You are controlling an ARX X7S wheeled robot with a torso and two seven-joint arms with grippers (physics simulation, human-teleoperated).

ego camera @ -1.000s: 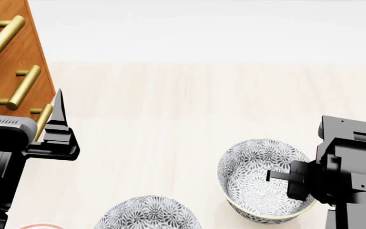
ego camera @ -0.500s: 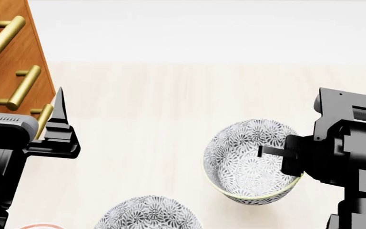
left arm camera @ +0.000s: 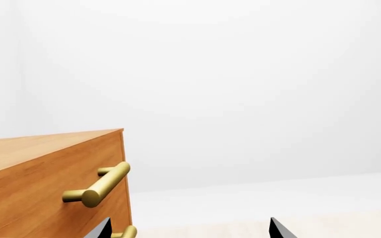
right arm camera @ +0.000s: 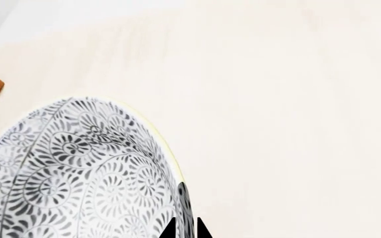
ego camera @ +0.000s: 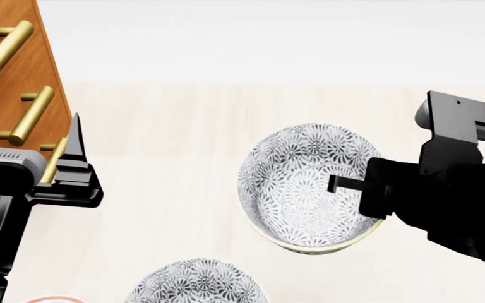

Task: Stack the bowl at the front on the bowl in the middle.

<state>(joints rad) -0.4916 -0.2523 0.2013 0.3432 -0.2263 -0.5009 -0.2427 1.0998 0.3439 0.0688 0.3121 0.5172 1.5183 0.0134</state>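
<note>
well, the right gripper (ego camera: 343, 184) has its jaws pinched on the rim of the patterned bowl (ego camera: 305, 186), one black finger reaching inside over the floral lining while the other sits hidden behind the wall; the right wrist view shows the two fingertips closed tight on either side of the pale yellow rim. the bowl hangs tilted, its opening turned toward the camera on the head, above the pale wooden table (ego camera: 184, 126). nearer the robot, at the bottom edge of the head view, a second bowl (ego camera: 196, 281) with the same grey flower pattern is only half in sight, well apart from the held one, and beside it a sliver of something red-rimmed (ego camera: 53, 298) peeks in, too cut off to name. the left gripper (ego camera: 23, 136) stands with its two pointed fingers spread wide, nothing between them, held up close to the wooden drawer cabinet (ego camera: 11, 69) with its brass bar handles (ego camera: 30, 113)
</note>
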